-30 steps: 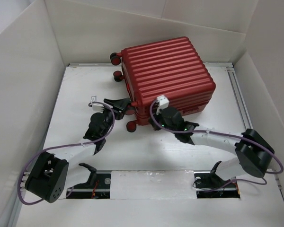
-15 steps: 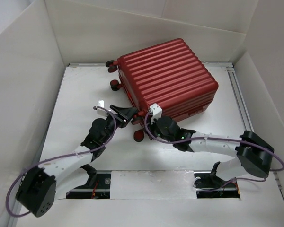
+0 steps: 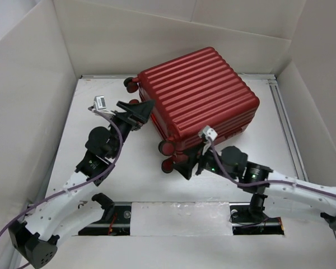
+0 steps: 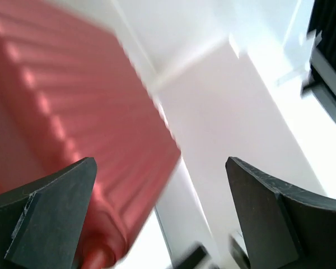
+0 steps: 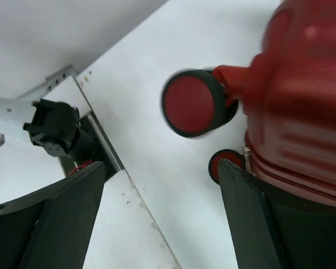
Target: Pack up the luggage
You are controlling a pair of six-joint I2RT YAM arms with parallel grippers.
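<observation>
Nearest, along the near edge of the white worktop (image 3: 148,182), two black arm bases set in a metal rail.

Just beyond, right of centre, the right tool (image 3: 186,162): open, fingers spread wide, clamped on nothing, aimed left and far at the near-left corner of the large dark-red ribbed hard-shell suitcase (image 3: 204,89). In the right wrist view, framed by the same parted tool (image 5: 162,218), two small black wheels with red hubs (image 5: 193,103), one large and close, one smaller lower down, both on the suitcase's (image 5: 302,101) corner and apart from the fingers.

Farther and to the left, the left tool (image 3: 143,109): also open, nothing gripped, tips close beside the suitcase's left side, near the far pair of wheels (image 3: 131,85). In the left wrist view, widely parted dark fingers (image 4: 50,213) with the blurred ribbed shell (image 4: 73,112) behind the left one; contact impossible to tell.

Farthest, the suitcase itself: shut, lying flat on a broad face, turned at an angle, at the far middle of the worktop, close to the white back wall (image 3: 157,39).
</observation>
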